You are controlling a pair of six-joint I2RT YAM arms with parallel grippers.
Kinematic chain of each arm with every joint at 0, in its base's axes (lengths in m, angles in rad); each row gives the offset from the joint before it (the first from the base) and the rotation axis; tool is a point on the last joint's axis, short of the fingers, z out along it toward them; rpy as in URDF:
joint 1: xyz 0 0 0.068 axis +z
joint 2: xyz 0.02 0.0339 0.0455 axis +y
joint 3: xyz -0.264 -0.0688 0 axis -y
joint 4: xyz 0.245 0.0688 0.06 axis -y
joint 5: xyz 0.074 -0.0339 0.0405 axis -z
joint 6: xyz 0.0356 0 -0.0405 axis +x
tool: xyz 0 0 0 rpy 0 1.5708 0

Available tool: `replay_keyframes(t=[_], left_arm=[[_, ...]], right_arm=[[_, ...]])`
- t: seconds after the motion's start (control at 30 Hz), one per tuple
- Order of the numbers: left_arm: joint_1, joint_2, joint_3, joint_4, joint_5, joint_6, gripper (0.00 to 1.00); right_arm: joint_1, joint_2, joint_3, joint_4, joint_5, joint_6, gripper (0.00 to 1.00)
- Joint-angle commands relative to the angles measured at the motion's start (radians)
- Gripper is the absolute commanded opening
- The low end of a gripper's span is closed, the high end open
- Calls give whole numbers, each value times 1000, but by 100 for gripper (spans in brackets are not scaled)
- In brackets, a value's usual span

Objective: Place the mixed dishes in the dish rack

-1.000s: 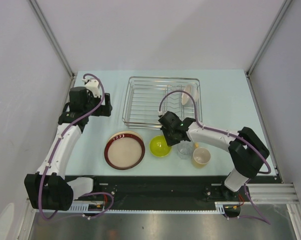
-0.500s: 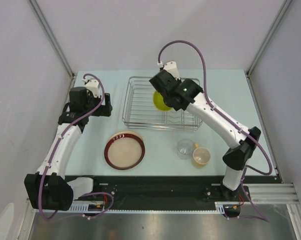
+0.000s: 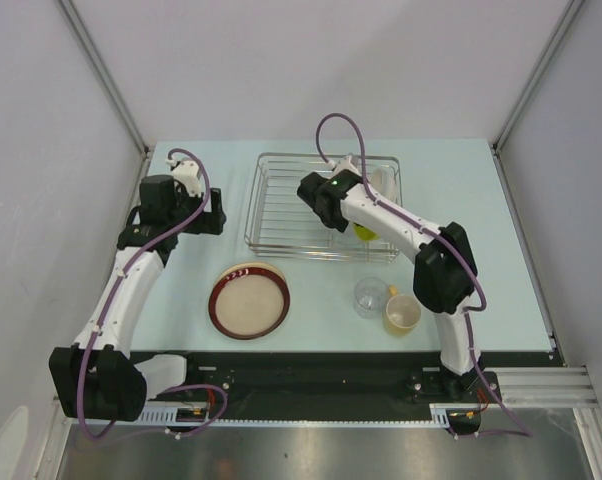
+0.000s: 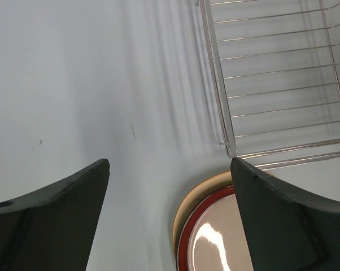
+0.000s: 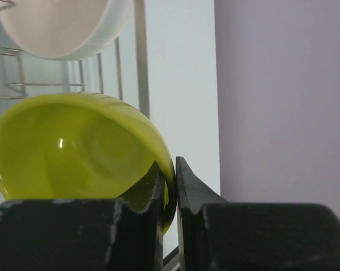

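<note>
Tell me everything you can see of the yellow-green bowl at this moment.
The yellow-green bowl is glossy and smooth, plastic or glazed by its look, with a plain rounded wall and a highlight inside. It is empty and tipped on its side, its opening toward the wrist camera. The right gripper has its jaws shut on the rim. From above, only a sliver shows under the arm, over the right part of the dish rack. A pale dish stands just beyond; whether they touch is unclear.

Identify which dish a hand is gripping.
The yellow-green bowl, rim pinched by the right hand at the silver wire rack; the red-rimmed beige plate, clear glass and yellowish handled cup sit ungripped.
</note>
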Motion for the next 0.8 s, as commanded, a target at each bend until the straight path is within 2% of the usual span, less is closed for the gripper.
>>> replay_keyframes(t=[0.0, 0.27, 0.7, 0.77], left_arm=[[9, -7, -9, 32, 21, 8, 94], [9, -13, -12, 35, 23, 6, 94], [10, -43, -37, 42, 23, 18, 94], [10, -47, -40, 43, 19, 25, 94]], right_arm=[[-53, -77, -45, -110, 88, 38, 0], [-70, -81, -98, -57, 106, 2, 0], [-41, 80, -79, -74, 99, 48, 0], [-41, 96, -73, -82, 91, 55, 9]])
